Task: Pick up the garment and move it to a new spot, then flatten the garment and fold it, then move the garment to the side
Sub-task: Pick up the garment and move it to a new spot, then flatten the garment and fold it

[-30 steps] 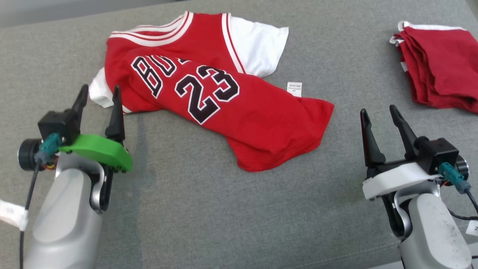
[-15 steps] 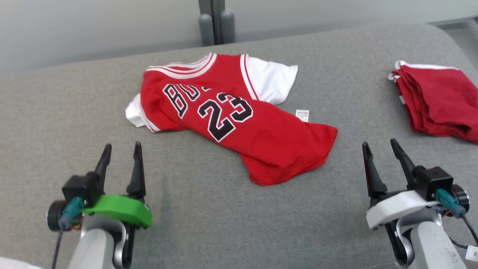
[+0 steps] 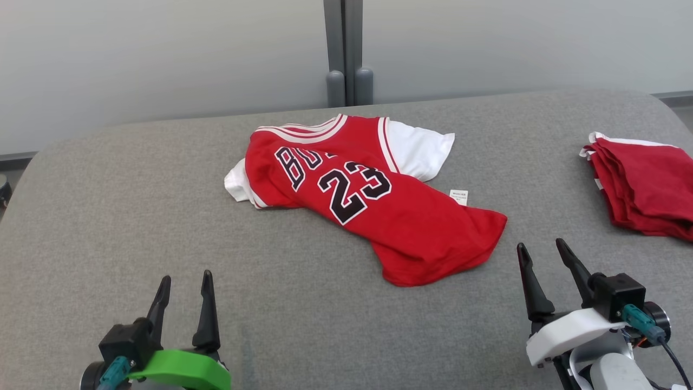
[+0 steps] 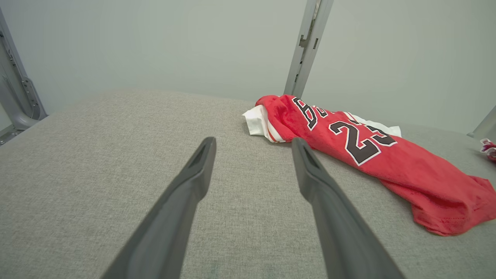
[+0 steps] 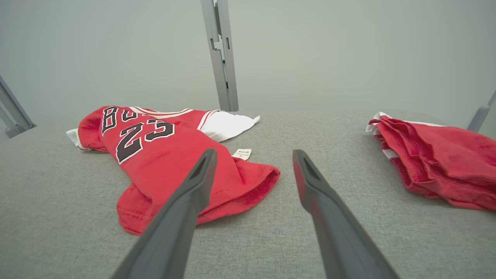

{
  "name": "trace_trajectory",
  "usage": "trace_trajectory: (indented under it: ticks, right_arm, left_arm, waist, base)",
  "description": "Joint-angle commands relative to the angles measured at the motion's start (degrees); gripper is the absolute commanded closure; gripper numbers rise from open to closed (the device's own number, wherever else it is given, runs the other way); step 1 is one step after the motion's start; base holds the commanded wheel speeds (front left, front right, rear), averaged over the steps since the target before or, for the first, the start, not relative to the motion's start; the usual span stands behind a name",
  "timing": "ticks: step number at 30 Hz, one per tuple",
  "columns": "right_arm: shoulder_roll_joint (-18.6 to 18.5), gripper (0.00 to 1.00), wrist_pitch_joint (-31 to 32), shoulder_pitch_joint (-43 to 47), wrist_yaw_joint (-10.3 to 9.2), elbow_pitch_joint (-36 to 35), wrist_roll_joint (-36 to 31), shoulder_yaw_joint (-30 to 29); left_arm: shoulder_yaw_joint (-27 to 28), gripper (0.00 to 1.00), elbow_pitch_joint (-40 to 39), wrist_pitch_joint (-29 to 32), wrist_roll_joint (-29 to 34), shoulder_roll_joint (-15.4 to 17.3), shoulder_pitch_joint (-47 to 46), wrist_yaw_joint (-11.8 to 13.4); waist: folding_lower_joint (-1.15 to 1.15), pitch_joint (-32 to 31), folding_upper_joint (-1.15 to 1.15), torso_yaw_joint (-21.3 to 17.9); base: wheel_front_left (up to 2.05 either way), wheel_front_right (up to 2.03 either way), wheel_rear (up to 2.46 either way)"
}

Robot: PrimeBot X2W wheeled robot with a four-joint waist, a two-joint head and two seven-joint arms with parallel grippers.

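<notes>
A red jersey with white sleeves, black lettering and the number 23 is seen lying crumpled, printed side up, on a grey fabric-covered counter, its striped collar turned toward the far edge and its hem bunched toward the near side. A small white label is shown on the fabric just beside the jersey, to its right, below the white sleeve. Well to the right of the jersey, a folded pile of red cloth with white trim is laid near the counter's edge. Behind the jersey, beyond the counter, a grey metal post is set upright against a pale wall. The left jaws are held apart and empty, nearer than the jersey and to its left, well apart from it, with their dark fingers pointed across bare fabric. The right jaws are likewise held apart with nothing between them, to the right of the jersey's hem and nearer, the fingers clear of the cloth; in the right wrist view one finger is seen overlapping the hem, though no contact is shown.
</notes>
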Motion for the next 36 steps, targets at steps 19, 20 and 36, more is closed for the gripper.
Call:
trace_trajectory:
  ticks: [19, 20, 36]
  right_arm:
    - [-0.21, 0.00, -0.25, 1.44, -0.08, 1.20, 1.24, 1.03]
    - [-0.21, 0.00, -0.25, 1.38, -0.08, 1.25, 1.20, 0.97]
    - [-0.20, 0.00, -0.26, -5.07, -0.09, 4.86, -4.08, -2.45]
  left_arm:
    - [-1.28, 0.00, -1.60, -0.19, -1.19, -0.73, 3.22, 1.06]
    - [-1.35, 0.00, -1.59, -0.19, -1.23, -0.73, 3.14, 1.09]
    - [-2.51, 0.00, -2.66, -0.19, -1.78, -0.74, 0.45, 1.33]
  waist:
    - [0.00, -0.32, 0.00, -0.34]
    - [0.00, -0.27, 0.00, -0.32]
    - [0.00, 4.81, 0.00, 2.03]
  base:
    - [0.00, 0.00, 0.00]
    - [0.00, 0.00, 0.00]
    - [0.00, 0.00, 0.00]
